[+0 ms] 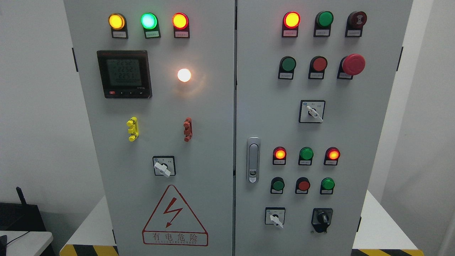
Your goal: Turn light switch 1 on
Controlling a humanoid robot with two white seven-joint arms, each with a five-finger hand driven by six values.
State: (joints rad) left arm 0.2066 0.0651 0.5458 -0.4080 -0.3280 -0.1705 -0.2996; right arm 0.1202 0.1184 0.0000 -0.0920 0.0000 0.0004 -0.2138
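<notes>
A grey electrical cabinet (213, 142) with two doors fills the head view. On the left door a white knob switch (163, 167) points down-right under a glowing white lamp (184, 75). Three more rotary switches sit on the right door: one white at mid height (313, 112), one white at the bottom (276, 217), one black beside it (322, 217). I cannot tell which one is switch 1. Neither of my hands shows.
Lit yellow (116, 21), green (149, 21) and red (180, 20) lamps top the left door, above a digital meter (124, 74). A red mushroom stop button (352, 64) juts out at the right. A silver door handle (252, 160) sits centrally. Striped floor tape (89, 250) runs below.
</notes>
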